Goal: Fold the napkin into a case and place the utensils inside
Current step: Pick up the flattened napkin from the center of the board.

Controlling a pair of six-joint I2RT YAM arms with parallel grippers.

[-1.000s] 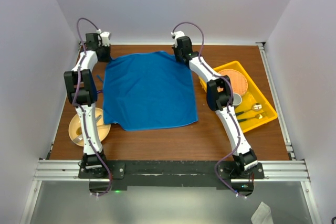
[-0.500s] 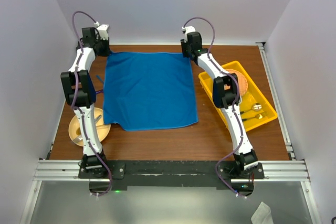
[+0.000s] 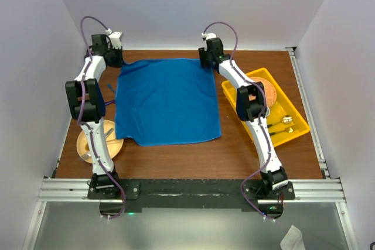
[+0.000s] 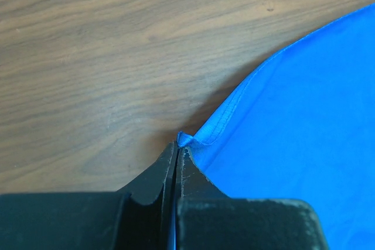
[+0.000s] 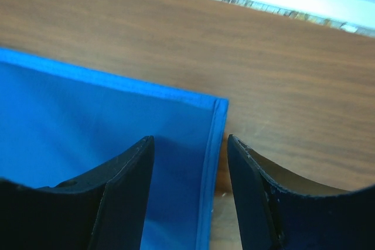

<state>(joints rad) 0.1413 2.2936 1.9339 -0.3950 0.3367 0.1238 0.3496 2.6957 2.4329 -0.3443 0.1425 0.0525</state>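
The bright blue napkin (image 3: 167,100) lies spread flat in the middle of the table. My left gripper (image 3: 117,60) is at its far left corner. In the left wrist view the left gripper (image 4: 177,144) is shut on that corner of the napkin (image 4: 293,115), a small tuft poking out past the tips. My right gripper (image 3: 206,60) hangs over the far right corner. In the right wrist view the right gripper (image 5: 189,139) is open, its fingers either side of the hem of the napkin (image 5: 88,115), holding nothing. A thin blue utensil (image 3: 110,88) shows just left of the napkin, beside the left arm.
A yellow tray (image 3: 290,99) sits at the right with an orange plate (image 3: 263,89) and gold cutlery (image 3: 284,120) in it. A wooden plate (image 3: 114,141) lies near left, partly under the left arm. The back wall stands close behind both grippers.
The right gripper has opened and let go of the far right corner. The napkin's far edge now lies straight and flat.
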